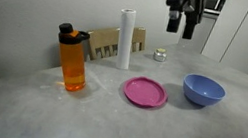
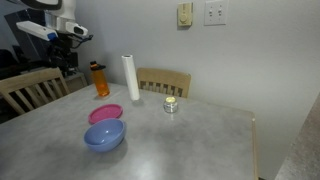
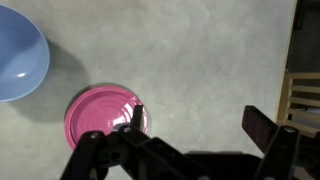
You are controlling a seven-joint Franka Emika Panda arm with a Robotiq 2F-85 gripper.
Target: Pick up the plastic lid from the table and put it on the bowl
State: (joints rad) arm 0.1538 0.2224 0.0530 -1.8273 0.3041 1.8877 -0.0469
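Because the plastic lid (image 3: 106,115) lies flat on the tabletop (image 3: 200,50) at the lower left of the wrist view, near the bowl (image 3: 20,55) in the upper left corner, the spread, empty jaws well above it could skid it aside or catch only its thin rim, letting it tip out on the lift. Lid and bowl look equally wide, so an off-centre release would likely leave it cocked. Being round, it has no long axis; its raised rim appears to face up.

In the wrist view the bowl (image 3: 18,60) is cut off at the left edge, and the gripper (image 3: 195,118) hides the lower rim of the lid (image 3: 100,108).
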